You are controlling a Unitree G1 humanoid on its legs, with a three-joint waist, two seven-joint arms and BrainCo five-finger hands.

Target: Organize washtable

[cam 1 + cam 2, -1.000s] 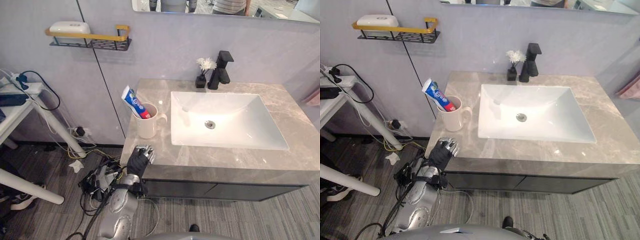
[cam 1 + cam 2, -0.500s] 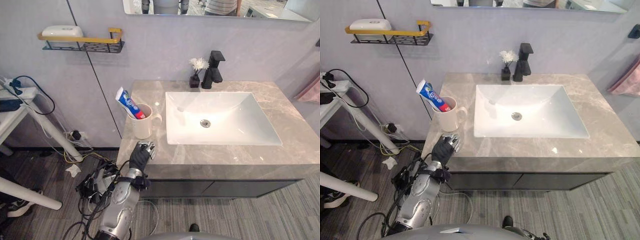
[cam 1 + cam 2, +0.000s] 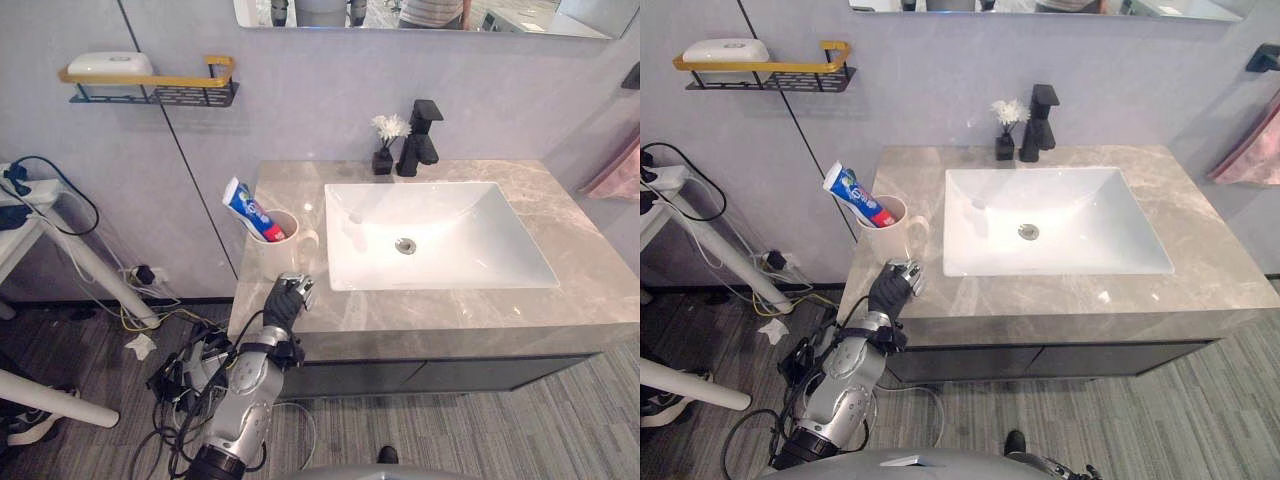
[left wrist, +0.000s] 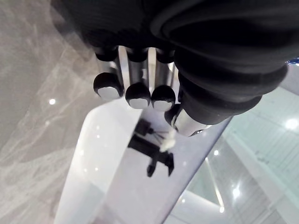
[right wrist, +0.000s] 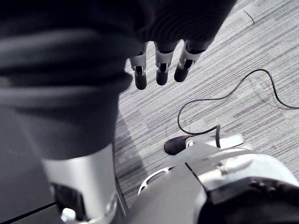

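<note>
Two hands are at work here, and the nearer is the right hand [image 5: 161, 44], hanging low over the grey striped floor [image 5: 243, 60] with its fingers [image 5: 140, 70] fairly straight, slightly apart and holding nothing. Next comes the left hand [image 3: 286, 300], reaching up to the front left edge of the marble countertop [image 3: 590, 290]; its fingers [image 4: 108, 86] lie side by side, loosely curled, and nothing is in them. Just past that hand, on the counter's left end, stands a cream mug [image 3: 285, 245] with its handle turned toward the basin. A toothpaste tube [image 3: 247, 209] sits in the mug, cap end down, leaning out over the rim toward the left. The hand is close to the mug, but I cannot tell whether it touches it. Right of the mug, the white rectangular sink [image 3: 470, 225] is set into the counter, with its drain [image 3: 405, 245] near the middle. Behind the sink, at the counter's back edge, a black faucet [image 3: 420, 140] stands, and just beside it on its left is a small dark vase with a white flower [image 3: 386, 145]. Off to the left of the counter, a white table [image 3: 45, 225] stands on the floor. On the wall above it hangs a black wire shelf with a yellow rail [image 3: 160, 88], carrying a white soap dish [image 3: 105, 65] at its left end. A mirror [image 3: 400, 12] runs along the top of the wall, and a pink towel [image 3: 615, 170] hangs at the far right.
</note>
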